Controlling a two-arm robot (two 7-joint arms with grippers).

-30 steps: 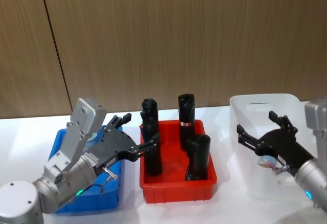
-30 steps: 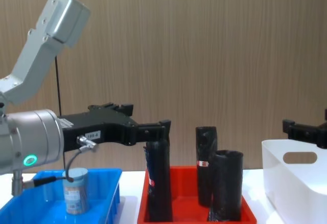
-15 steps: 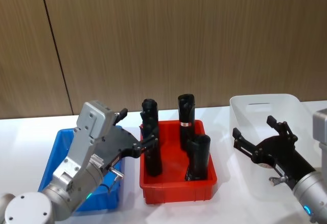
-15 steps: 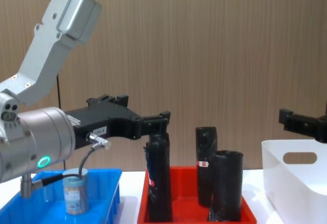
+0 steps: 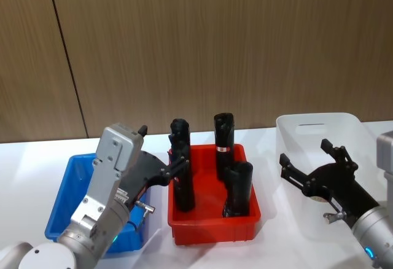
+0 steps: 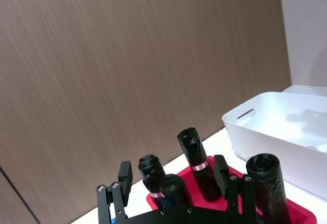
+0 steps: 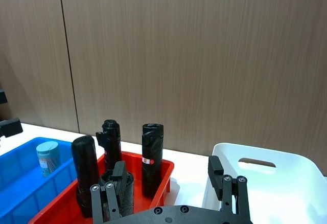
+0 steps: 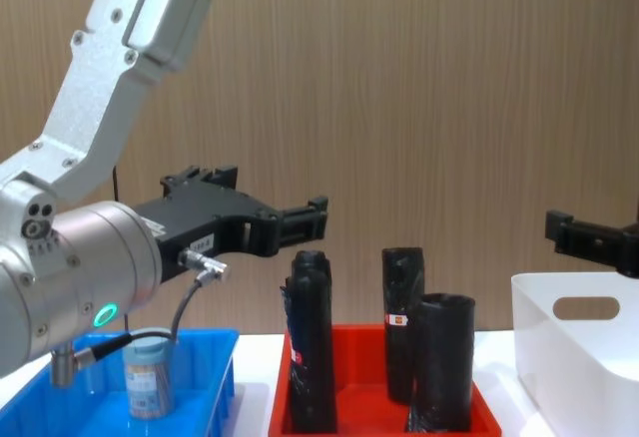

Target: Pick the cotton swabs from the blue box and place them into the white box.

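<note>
In the head view, the left claw (image 5: 161,152) is seen at the lower left, held above the right side of the blue box (image 5: 66,189). Its fingers are spread apart and nothing is held between them. The red tray (image 5: 212,227) is set at the lower centre of the white bench (image 5: 27,158), just beside the blue box, and four black rolls (image 5: 224,135) are stood upright in it. The white box (image 5: 316,124) is found at the right of the frame, and the right claw (image 5: 307,155) is held in front of it, opened wide and empty. In the left wrist view, the left claw's two fingers (image 6: 125,175) are shown well apart, with the black rolls and the red tray seen beyond them and the white box farther off. In the right wrist view, the right claw's fingers (image 7: 214,170) are likewise parted. The cotton swabs (image 7: 48,156) are seen there as one lidded tub stood upright inside the blue box, on the far side of the red tray from the white box. In the chest view, the tub is seen upright in the blue box at the lower left, beneath the left arm. The left claw is held higher, just above the top of the leftmost black roll. A black part of the right claw is shown at the right edge, above the white box.
</note>
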